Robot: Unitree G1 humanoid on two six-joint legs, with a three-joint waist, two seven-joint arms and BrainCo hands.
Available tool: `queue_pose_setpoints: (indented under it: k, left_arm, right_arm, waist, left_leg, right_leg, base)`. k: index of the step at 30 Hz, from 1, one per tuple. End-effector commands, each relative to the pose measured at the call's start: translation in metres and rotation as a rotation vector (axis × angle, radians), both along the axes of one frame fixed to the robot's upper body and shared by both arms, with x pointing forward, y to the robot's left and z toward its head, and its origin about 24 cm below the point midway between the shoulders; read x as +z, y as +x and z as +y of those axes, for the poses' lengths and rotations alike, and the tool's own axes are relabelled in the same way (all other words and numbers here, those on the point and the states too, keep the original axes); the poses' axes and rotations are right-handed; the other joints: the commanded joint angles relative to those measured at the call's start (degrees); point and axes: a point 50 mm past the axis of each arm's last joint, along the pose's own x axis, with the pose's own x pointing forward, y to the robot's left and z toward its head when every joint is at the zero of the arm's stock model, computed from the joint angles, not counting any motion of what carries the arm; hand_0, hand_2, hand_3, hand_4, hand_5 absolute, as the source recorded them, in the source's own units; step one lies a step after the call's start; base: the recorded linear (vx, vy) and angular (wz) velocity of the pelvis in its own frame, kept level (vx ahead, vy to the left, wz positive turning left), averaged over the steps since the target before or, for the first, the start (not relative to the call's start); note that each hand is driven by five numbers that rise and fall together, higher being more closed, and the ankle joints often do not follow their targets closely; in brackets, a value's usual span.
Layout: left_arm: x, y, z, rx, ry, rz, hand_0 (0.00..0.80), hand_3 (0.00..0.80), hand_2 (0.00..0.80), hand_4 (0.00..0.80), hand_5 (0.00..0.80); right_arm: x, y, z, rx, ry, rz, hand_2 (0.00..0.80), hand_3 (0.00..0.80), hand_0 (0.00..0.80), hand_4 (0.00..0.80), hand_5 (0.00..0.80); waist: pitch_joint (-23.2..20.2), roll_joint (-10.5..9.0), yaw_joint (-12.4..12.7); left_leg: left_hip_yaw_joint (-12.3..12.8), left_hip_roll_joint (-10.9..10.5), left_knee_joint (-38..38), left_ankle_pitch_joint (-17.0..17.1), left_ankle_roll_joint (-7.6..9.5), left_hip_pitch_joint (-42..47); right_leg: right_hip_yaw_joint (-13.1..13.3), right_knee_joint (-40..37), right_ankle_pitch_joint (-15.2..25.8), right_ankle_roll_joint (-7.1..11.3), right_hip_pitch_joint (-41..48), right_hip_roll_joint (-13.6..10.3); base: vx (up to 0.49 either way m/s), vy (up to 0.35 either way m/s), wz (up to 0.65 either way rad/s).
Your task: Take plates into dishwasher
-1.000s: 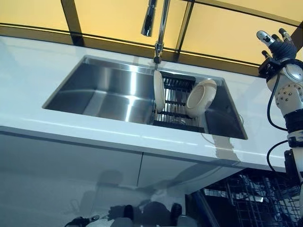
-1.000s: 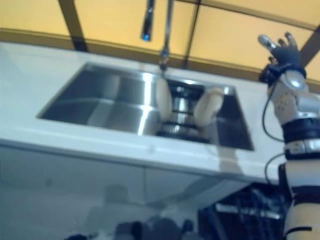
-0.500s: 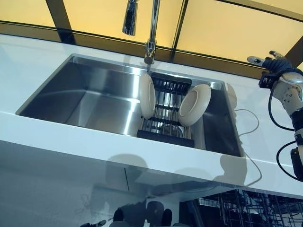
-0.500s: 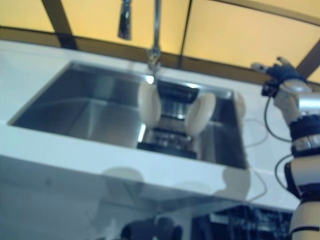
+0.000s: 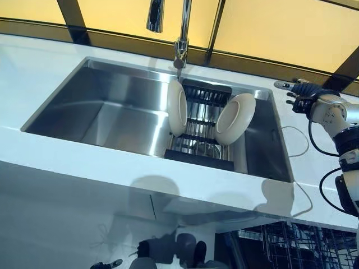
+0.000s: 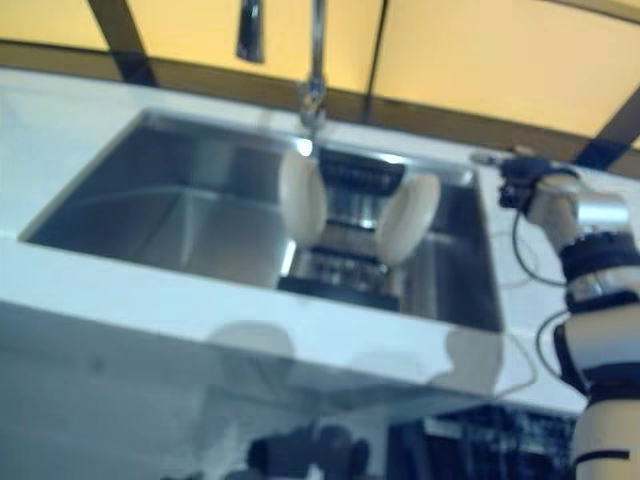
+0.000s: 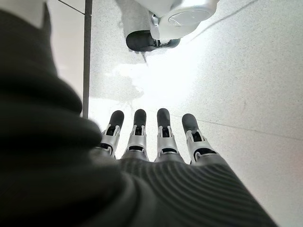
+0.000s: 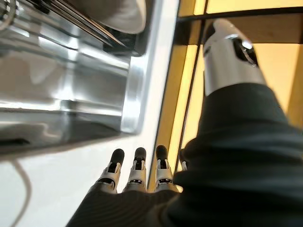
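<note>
A white bench point(image 5: 84, 168) held a steel sink point(image 5: 112, 112) under a tall tap point(image 5: 180, 33). Behind it ran yellow panels point(image 5: 269, 28) in dark frames. The floor point(image 7: 246, 71) was pale speckled stone.

Warm yellow light glows from the panels behind the white table point(image 5: 67, 151), and the scene is bright. The brushed stainless-steel sink point(image 5: 120, 112) carries pale glare streaks on its walls. Soft rounded shadows fall on the table's front edge. The right eye view is blurred throughout; the left eye view is crisp.
</note>
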Motion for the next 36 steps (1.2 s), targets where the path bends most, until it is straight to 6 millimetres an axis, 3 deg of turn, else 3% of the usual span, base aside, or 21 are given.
queue_pose_setpoints:
  k: [1, 36]
  left_arm:
    - [0.005, 0.017, 0.006, -0.047, 0.038, -0.030, 0.000, 0.000, 0.000, 0.000, 0.000]
    - [0.004, 0.025, -0.003, -0.030, 0.015, -0.071, 0.000, 0.000, 0.000, 0.000, 0.000]
  right_arm:
    - [0.053, 0.005, 0.017, 0.065, -0.012, -0.143, 0.000, 0.000, 0.000, 0.000, 0.000]
    - [0.040, 0.012, 0.048, 0.167, -0.034, -0.095, 0.000, 0.000, 0.000, 0.000, 0.000]
  waist:
    - [1.8, -1.16, 1.0]
    - [4.1, -0.50, 1.3]
  left_leg:
    - [-1.7, -0.7, -0.2, -2.2, 1.22, 0.4]
    - [-2.0, -1.2, -0.2, -1.7, 0.78, -0.7]
  right_leg:
    - [-1.0, 0.2, 2.1, 5.73, -0.4, -3.6]
    - [-0.6, -0.1, 1.0, 4.93, 0.3, -3.5]
  base:
    - [0.000, 0.000, 0.00]
    - [0.000, 0.000, 0.00]
